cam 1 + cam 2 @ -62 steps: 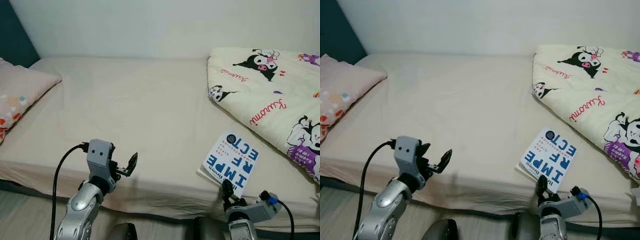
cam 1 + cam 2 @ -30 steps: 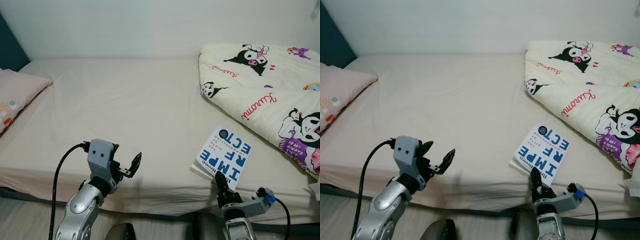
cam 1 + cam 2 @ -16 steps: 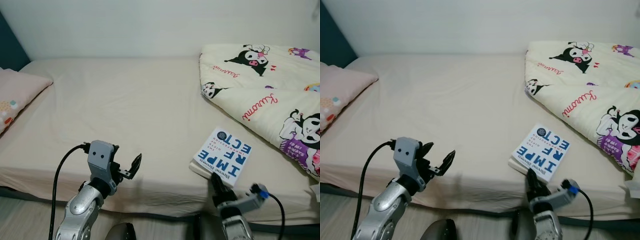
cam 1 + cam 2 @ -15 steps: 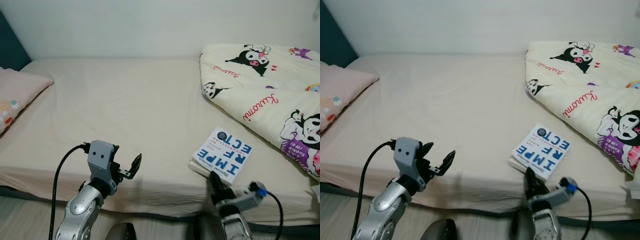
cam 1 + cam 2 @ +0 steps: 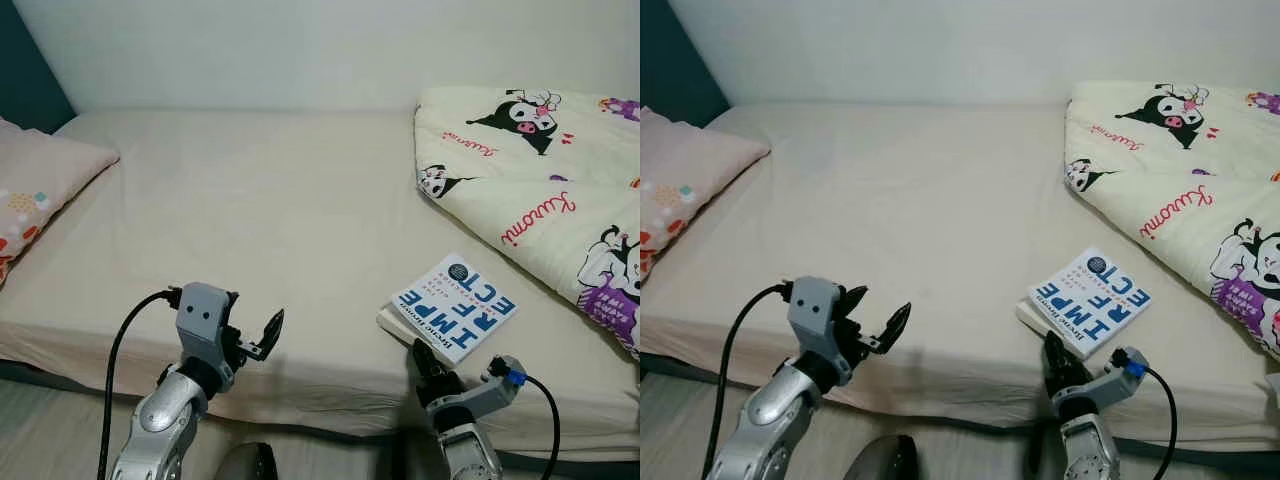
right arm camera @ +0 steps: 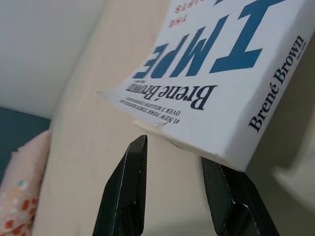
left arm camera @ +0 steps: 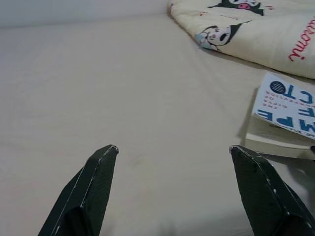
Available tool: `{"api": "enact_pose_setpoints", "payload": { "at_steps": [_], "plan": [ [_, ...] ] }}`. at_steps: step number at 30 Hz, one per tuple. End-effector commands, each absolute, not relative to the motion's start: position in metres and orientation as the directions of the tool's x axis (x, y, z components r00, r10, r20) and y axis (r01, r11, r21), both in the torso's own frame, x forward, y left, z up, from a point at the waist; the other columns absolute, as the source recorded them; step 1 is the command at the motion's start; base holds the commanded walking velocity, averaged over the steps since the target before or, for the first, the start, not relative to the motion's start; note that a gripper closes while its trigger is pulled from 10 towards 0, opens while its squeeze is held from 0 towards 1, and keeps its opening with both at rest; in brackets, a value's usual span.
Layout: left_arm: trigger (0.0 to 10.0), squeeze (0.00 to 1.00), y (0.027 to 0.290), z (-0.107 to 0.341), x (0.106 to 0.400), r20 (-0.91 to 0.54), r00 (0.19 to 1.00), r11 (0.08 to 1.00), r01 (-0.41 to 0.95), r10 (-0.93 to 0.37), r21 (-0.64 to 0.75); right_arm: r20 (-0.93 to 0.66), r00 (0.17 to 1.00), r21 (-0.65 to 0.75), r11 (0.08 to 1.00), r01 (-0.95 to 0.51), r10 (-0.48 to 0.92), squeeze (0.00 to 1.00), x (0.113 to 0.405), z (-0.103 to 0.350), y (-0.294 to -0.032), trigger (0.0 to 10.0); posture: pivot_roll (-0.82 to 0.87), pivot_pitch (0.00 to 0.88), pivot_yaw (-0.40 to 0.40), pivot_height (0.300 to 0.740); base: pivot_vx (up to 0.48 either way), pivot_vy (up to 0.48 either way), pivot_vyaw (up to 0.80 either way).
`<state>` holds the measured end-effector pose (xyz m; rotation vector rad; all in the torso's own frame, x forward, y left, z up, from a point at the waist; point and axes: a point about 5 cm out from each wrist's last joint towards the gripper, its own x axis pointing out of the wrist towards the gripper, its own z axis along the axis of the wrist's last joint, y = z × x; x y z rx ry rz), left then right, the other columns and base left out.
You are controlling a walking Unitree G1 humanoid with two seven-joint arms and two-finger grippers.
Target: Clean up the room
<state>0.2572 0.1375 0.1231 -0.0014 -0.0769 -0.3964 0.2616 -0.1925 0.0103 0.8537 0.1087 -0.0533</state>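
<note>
From the left eye view you look down on a bed (image 5: 250, 200) covered in a plain beige sheet, its near edge crossing low in front of you. A white book (image 5: 456, 305) with large blue letters lies at about 4 o'clock, close to that near edge, its cover up and turned at a slant. Just past it, at 2 o'clock, a cream quilt (image 5: 540, 190) printed with cartoon figures is bunched against the wall. A pink pillow (image 5: 40, 190) sits at 9 o'clock. The wide stretch of sheet between pillow and quilt gives you open room to move.

In the right eye view your left hand (image 5: 872, 322) hovers over the near edge at 7 o'clock, fingers spread wide and holding nothing. Your right hand (image 5: 1053, 362) is at 5 o'clock, just below the book's near corner; from here you cannot tell its opening.

The left wrist view shows both fingertips (image 7: 106, 155) far apart over bare sheet, the book beyond at the far side.

The right wrist view shows the two fingers (image 6: 135, 167) a narrow gap apart, one tip already under the book's lower corner, where you can read the author's name on cover and spine.
</note>
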Motion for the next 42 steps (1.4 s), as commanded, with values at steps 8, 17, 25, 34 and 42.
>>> {"api": "enact_pose_setpoints", "payload": {
  "at_steps": [8,17,25,34,42],
  "plan": [
    [10.0,0.00,0.142,0.122,0.252,0.071,0.918,0.921,0.387,-0.390,0.053,-0.181,0.973,0.740,0.632,0.229,-0.141,0.00,0.262,0.004,-0.207,10.0,0.06,0.137,0.034,0.596,0.000,0.000,0.00],
    [10.0,0.00,0.143,0.123,0.254,0.079,0.921,0.924,0.376,-0.380,0.069,-0.150,0.968,0.772,0.589,0.241,-0.200,0.00,0.269,0.011,-0.216,10.0,0.06,0.132,0.037,0.596,0.000,0.000,0.00],
    [10.0,0.00,0.146,0.124,0.254,0.084,0.927,0.930,0.359,-0.365,0.077,-0.133,0.964,0.817,0.525,0.237,-0.229,0.00,0.272,0.014,-0.219,10.0,0.06,0.126,0.034,0.596,0.000,0.000,0.00],
    [10.0,0.00,0.149,0.124,0.256,0.088,0.935,0.937,0.337,-0.344,0.087,-0.185,0.959,0.834,0.482,0.269,-0.216,0.00,0.271,0.007,-0.214,10.0,0.06,0.120,0.033,0.596,0.000,0.000,0.00],
    [10.0,0.00,0.151,0.123,0.256,0.086,0.941,0.943,0.322,-0.329,0.078,-0.220,0.961,0.823,0.497,0.274,-0.167,0.87,0.271,0.002,-0.208,10.0,0.06,0.119,0.033,0.596,0.000,0.000,0.00]
  ]
}}
